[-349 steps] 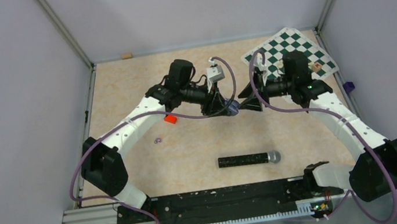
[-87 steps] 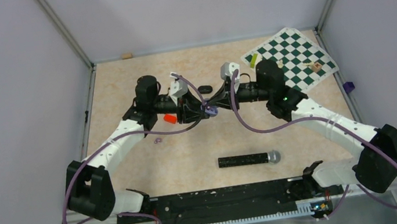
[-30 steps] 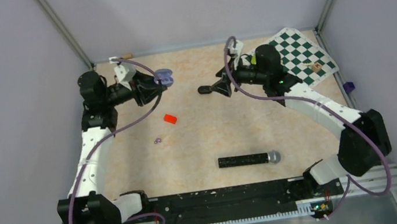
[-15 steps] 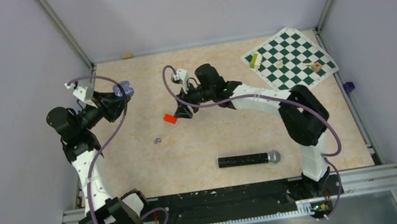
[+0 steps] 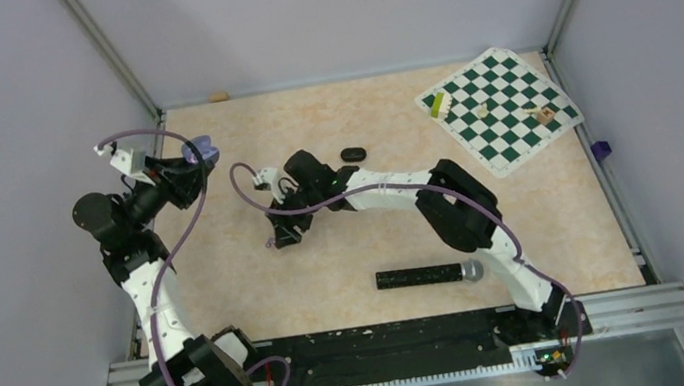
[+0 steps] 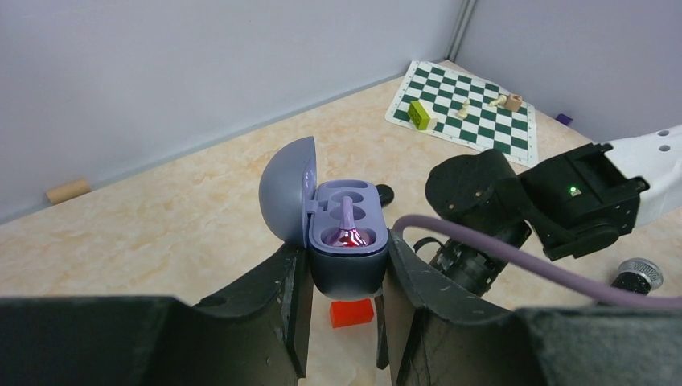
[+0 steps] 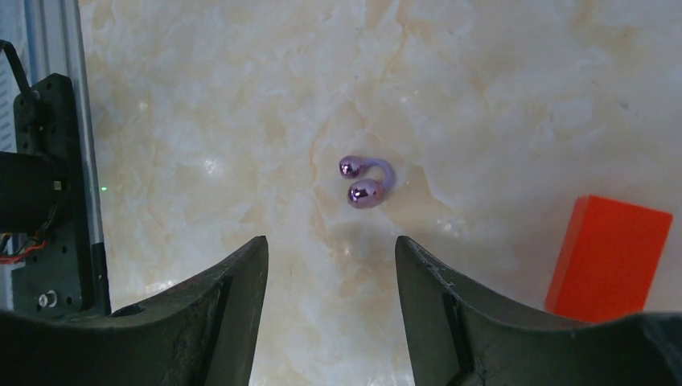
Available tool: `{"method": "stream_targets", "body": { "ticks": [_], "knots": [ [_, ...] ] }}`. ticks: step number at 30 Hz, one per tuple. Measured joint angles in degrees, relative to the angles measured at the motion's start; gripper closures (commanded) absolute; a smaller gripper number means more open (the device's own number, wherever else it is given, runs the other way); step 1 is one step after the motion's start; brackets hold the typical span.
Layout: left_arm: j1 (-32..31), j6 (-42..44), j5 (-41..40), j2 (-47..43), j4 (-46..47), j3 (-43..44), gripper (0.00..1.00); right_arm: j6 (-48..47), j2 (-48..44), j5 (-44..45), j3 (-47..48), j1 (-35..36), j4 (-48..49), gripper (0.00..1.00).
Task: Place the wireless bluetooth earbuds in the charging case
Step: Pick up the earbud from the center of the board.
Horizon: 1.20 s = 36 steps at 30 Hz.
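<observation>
Step in hand: picking up the second earbud. One of the two is already in place.

- Left gripper [image 6: 346, 269]: jaws pinch the lower body of the charging case [image 6: 346, 241], a lavender-grey pod. It is held up off the desk [image 5: 375, 239] at the far left, with its lid hinged open and its wells facing up.
- One well holds the seated earbud [image 6: 347, 233], a glossy purple clip type. The other well looks empty.
- Right gripper [image 7: 330, 249]: jaws spread, nothing between them. It points down over the left-centre of the desk.
- Loose earbud [image 7: 366, 181]: two shiny purple beads joined by a curved band. It lies flat on the desk just beyond the jaw tips and a little off their centre line, not touching them.
- Red block [image 7: 611, 253] sits near the loose earbud, clear of both the earbud and the jaws.

Next move, as I judge it:
- Shift the right gripper a little so the earbud sits between the jaws.
- Descend until the tips are at the desk surface and close gently. The part is tiny and glossy and is likely to skate or flip.
- Carry it to the case, turn it to match the vacant well, and press it in.
- The left arm only needs to keep the case steady and open.
</observation>
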Motion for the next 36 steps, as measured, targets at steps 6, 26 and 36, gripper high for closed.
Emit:
{"method": "stream_targets", "body": {
  "ticks": [6,26,36],
  "knots": [
    [0.0,-1.3,-0.1,0.0,1.3,-0.2,1.0,-3.4,5.0,0.8,6.8,1.0,-3.0,0.4],
    [0.0,-2.9,-0.2,0.9,3.8,-1.8,1.0,-7.3,10.6,4.0,14.8,2.2,-7.7,0.59],
    [0.0,-3.1,-0.2,1.3,4.8,-1.9,1.0,-8.1,10.8,5.5,14.8,3.3,-8.4,0.81]
  ]
}}
